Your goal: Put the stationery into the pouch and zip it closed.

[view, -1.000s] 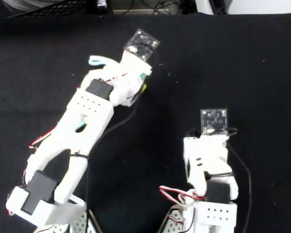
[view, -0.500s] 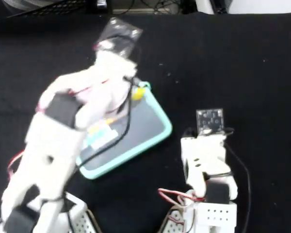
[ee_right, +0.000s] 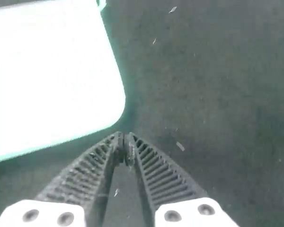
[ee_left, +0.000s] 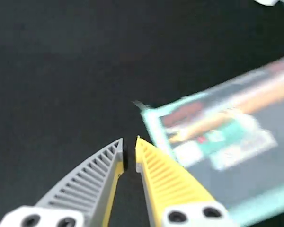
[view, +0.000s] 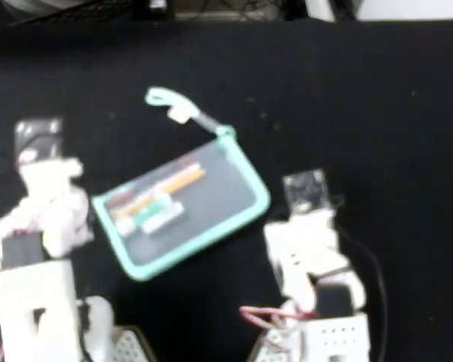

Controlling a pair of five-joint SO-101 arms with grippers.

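A teal-edged clear pouch (view: pixel 183 207) lies flat mid-table with orange, green and white stationery (view: pixel 155 200) inside it. Its teal strap (view: pixel 164 98) and zipper pull (view: pixel 223 133) trail off its far corner. The left arm is drawn back at the table's left. In the left wrist view my left gripper (ee_left: pixel 129 145) has its tips almost touching, holding nothing, just short of the pouch's corner (ee_left: pixel 148 115). The right arm sits folded at the right. My right gripper (ee_right: pixel 124 139) is shut and empty beside the pouch's rounded corner (ee_right: pixel 114 101).
The black cloth table (view: pixel 377 113) stretches bare to the right and at the back. Both arm bases (view: pixel 325 335) stand at the near edge. Cables and clutter lie past the far edge.
The left arm has pulled back from over the pouch to the table's left side, uncovering the pouch. The right arm has shifted slightly to the left.
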